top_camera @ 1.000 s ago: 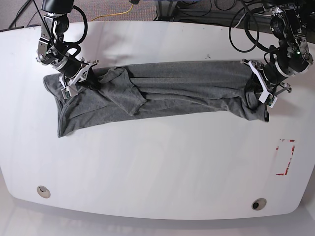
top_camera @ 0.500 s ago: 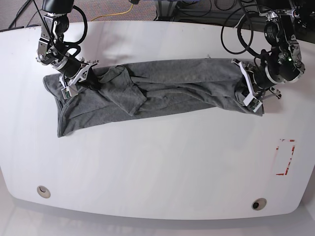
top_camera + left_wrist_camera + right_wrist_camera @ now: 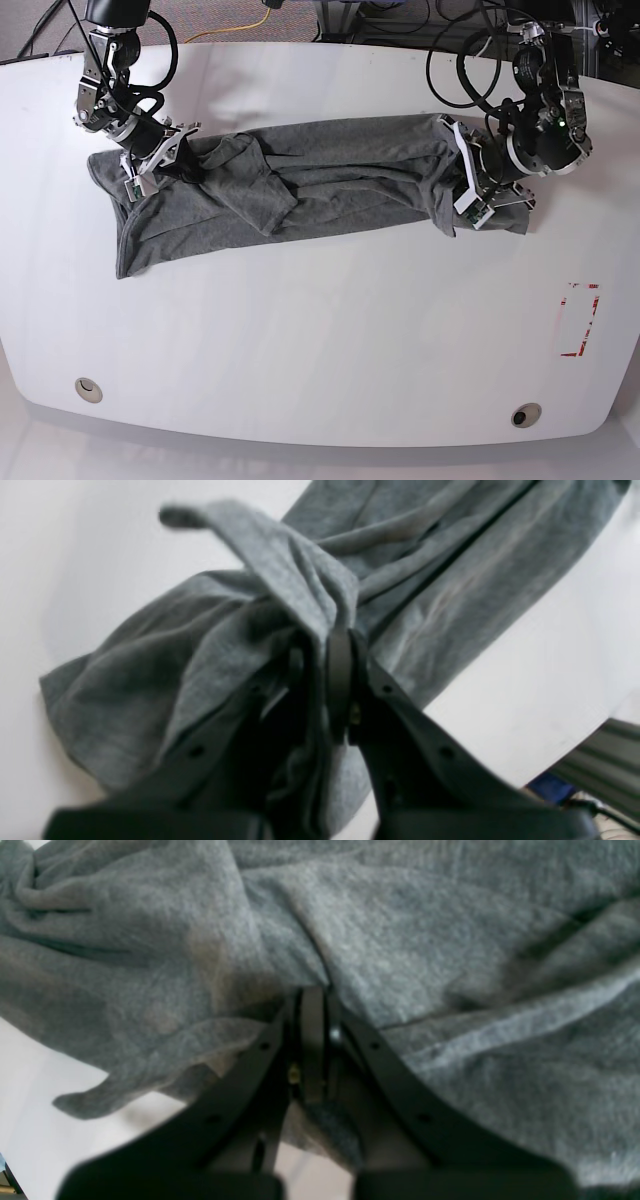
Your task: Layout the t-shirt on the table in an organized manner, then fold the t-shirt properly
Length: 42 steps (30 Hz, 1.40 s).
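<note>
The heather-grey t-shirt (image 3: 330,180) lies as a long rumpled band across the far half of the white table (image 3: 320,330). In the base view my left gripper (image 3: 452,195) is at the band's right end, shut on a bunched fold of it. The left wrist view shows that gripper (image 3: 340,645) pinching a raised ridge of the t-shirt (image 3: 450,595). My right gripper (image 3: 188,165) is at the band's left end, shut on cloth. Seen from the right wrist, the gripper (image 3: 315,995) has its tips buried in the grey t-shirt (image 3: 425,940).
A red tape rectangle (image 3: 580,320) marks the table at the right. Two round cable holes (image 3: 88,389) (image 3: 525,414) sit near the front edge. Black cables (image 3: 470,60) and a yellow cable (image 3: 240,28) hang behind the table's far edge.
My left gripper has moved leftward in the base view, dragging the shirt's right end inward, so the band is shorter and more bunched there. The right arm has stayed put.
</note>
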### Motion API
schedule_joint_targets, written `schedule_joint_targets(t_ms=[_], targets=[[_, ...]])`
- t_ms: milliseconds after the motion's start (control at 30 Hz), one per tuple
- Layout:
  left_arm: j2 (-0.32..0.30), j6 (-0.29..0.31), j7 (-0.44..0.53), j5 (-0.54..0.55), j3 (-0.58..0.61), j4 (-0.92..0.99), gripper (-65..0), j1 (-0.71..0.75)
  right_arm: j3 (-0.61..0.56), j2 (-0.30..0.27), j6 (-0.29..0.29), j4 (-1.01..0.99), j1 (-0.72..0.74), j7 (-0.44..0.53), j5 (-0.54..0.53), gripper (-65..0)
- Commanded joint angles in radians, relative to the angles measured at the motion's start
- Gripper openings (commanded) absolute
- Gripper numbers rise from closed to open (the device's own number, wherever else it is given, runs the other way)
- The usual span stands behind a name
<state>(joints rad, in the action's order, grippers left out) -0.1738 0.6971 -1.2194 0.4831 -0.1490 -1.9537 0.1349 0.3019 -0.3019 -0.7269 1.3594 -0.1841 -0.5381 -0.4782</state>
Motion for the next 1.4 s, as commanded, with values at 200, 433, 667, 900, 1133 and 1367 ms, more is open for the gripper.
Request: schedule_joint_targets(t_ms=[200,433,667,900,1133,1367], targets=[[0.024,0.001,0.022,0.012,0.108,-0.025,-64.9,-0.057,0.000,-0.009,0.029,-0.008,-0.010,-0.092,0.080,-64.7],[0.024,0.001,0.022,0.012,0.125,-0.025,-64.9,-0.067,0.000,-0.009,0.029,-0.008,-0.010,-0.092,0.082,-64.7],[-0.014,0.001,0.022,0.013,0.082,-0.025,-65.0,-0.051,0.001,-0.009,0.029,-0.008,-0.013,-0.092,0.082,-64.7],[-0.077,0.001,0.022,0.016,0.032,-0.025,-65.0,-0.013,0.001,-0.009,0.029,-0.008,-0.013,-0.092,0.078,-64.7],[-0.158,0.001,0.022,0.016,-0.037,-0.025,-65.0,0.049,0.001,-0.009,0.029,-0.008,-0.012,-0.092,0.077,-64.7],[-0.214,0.001,0.022,0.016,-0.108,-0.020,-64.6,0.087,0.000,-0.009,0.029,-0.008,-0.010,-0.092,0.077,-64.7]])
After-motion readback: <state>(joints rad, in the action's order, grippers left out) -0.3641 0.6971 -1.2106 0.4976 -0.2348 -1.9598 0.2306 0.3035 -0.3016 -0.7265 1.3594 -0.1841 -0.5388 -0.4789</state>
